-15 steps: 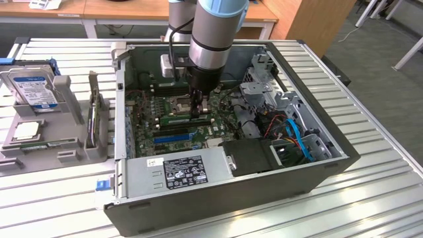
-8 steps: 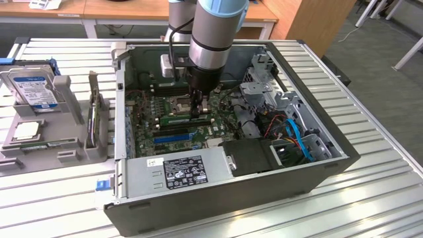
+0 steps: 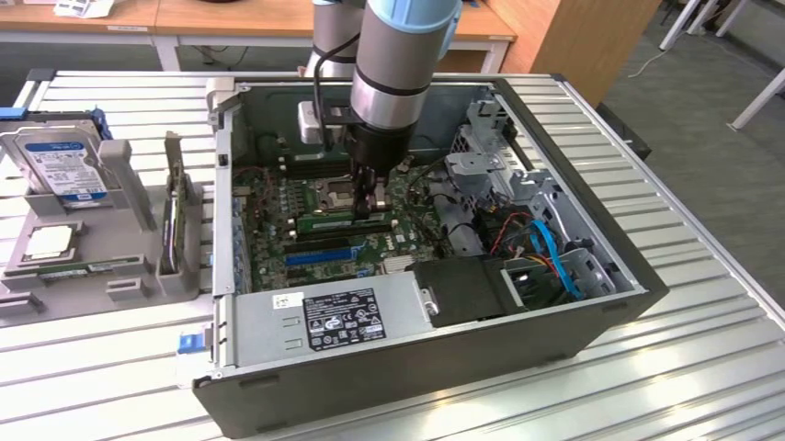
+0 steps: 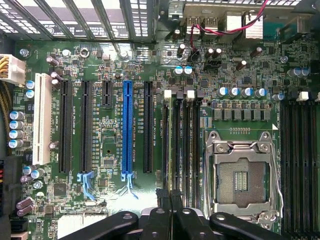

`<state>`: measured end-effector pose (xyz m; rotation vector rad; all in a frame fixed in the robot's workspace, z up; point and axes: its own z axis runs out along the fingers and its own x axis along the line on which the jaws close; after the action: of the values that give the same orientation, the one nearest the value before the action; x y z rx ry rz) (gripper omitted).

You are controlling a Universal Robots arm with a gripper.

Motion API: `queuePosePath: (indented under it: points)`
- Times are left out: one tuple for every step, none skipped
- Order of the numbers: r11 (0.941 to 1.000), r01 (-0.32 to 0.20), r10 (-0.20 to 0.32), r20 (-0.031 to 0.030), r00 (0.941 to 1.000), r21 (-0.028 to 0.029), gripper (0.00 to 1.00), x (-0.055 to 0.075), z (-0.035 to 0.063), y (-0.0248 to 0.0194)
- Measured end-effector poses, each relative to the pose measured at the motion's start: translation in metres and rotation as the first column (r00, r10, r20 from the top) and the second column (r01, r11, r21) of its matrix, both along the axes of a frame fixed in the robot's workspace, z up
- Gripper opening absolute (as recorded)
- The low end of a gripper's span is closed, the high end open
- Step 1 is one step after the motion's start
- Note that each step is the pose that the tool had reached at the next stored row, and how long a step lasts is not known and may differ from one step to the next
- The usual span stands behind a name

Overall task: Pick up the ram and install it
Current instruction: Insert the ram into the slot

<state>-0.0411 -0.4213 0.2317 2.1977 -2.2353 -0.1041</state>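
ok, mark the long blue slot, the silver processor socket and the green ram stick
long blue plastic expansion slot (image 4: pixel 127 130), wrist view, mid-length.
square silver metal processor socket (image 4: pixel 242 179), wrist view, centre contacts.
thin green ram stick (image 3: pixel 329 221), exterior view, exposed board face.

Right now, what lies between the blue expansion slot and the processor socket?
In the wrist view: one black expansion slot, then the bank of memory slots; the exterior view shows the ram in one.
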Motion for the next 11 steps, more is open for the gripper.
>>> queuePosePath:
  points:
    - [1.0000, 0.000, 0.000, 0.0000, 1.0000, 0.0001, 0.12, 0.0001, -0.0001, 0.0000]
    - [1.0000, 0.000, 0.000, 0.0000, 1.0000, 0.0001, 0.12, 0.0002, -0.0001, 0.0000]
    - [1.0000, 0.000, 0.000, 0.0001, 1.0000, 0.0001, 0.12, 0.0002, -0.0002, 0.0000]
    - [1.0000, 0.000, 0.000, 0.0000, 1.0000, 0.0000, 0.12, 0.0002, -0.0002, 0.0000]
    - [1.0000, 0.000, 0.000, 0.0000, 1.0000, 0.0000, 0.12, 0.0002, -0.0003, 0.0000]
    - [1.0000, 0.000, 0.000, 0.0000, 1.0000, 0.0000, 0.12, 0.0002, -0.0003, 0.0000]
    - [1.0000, 0.000, 0.000, 0.0000, 1.0000, 0.0000, 0.12, 0.0002, -0.0004, 0.0000]
    - [1.0000, 0.000, 0.000, 0.0000, 1.0000, 0.0000, 0.12, 0.0002, -0.0005, 0.0000]
    - [1.0000, 0.000, 0.000, -0.0001, 1.0000, 0.0000, 0.12, 0.0002, -0.0005, 0.0000]
    - [1.0000, 0.000, 0.000, -0.0001, 1.0000, -0.0001, 0.12, 0.0002, -0.0005, 0.0000]
    - [1.0000, 0.000, 0.000, 0.0000, 1.0000, 0.0000, 0.12, 0.0002, -0.0006, 0.0000]
